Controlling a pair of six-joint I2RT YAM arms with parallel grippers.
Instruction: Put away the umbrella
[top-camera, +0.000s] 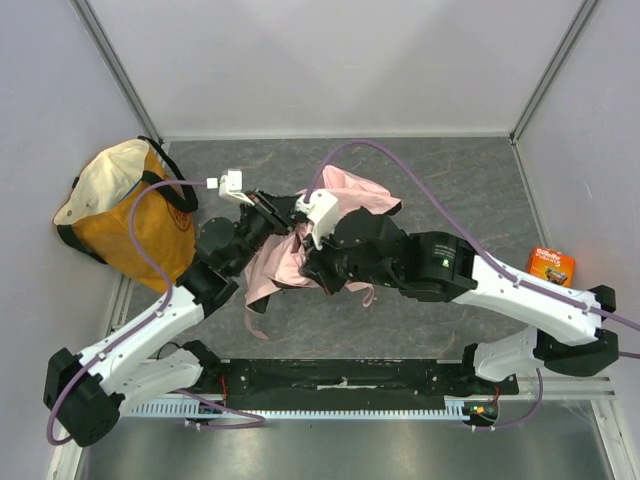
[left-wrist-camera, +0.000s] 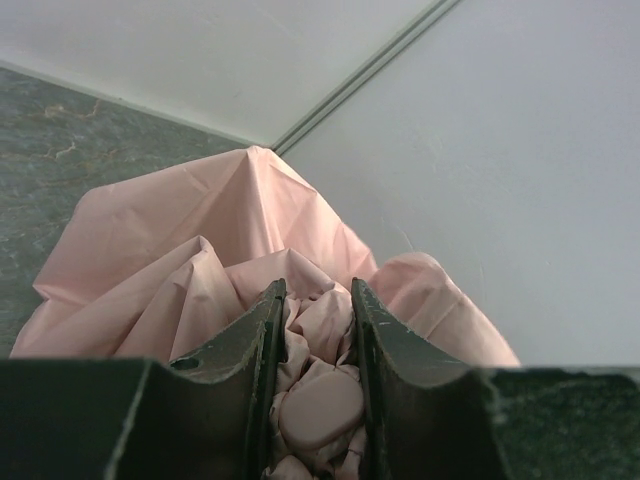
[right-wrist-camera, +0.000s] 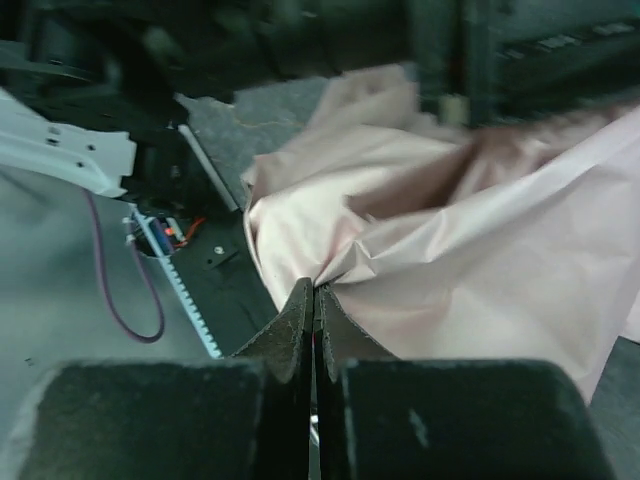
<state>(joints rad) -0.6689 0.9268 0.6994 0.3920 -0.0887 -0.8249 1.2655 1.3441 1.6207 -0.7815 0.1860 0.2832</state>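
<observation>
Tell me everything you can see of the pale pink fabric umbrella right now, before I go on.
The pale pink fabric umbrella is held up crumpled and loosely spread between the two arms, well above the middle of the grey mottled table. Its thin, smooth panels are creased into folds. The left gripper is shut on a bunched wad of canopy. The right gripper pinches a fold at its fingertips. A thin pink strap trails toward the arm bases. Its handle is hidden.

Lab test cell, white walls (top-camera: 330, 60), grey table (top-camera: 450, 190)
</observation>
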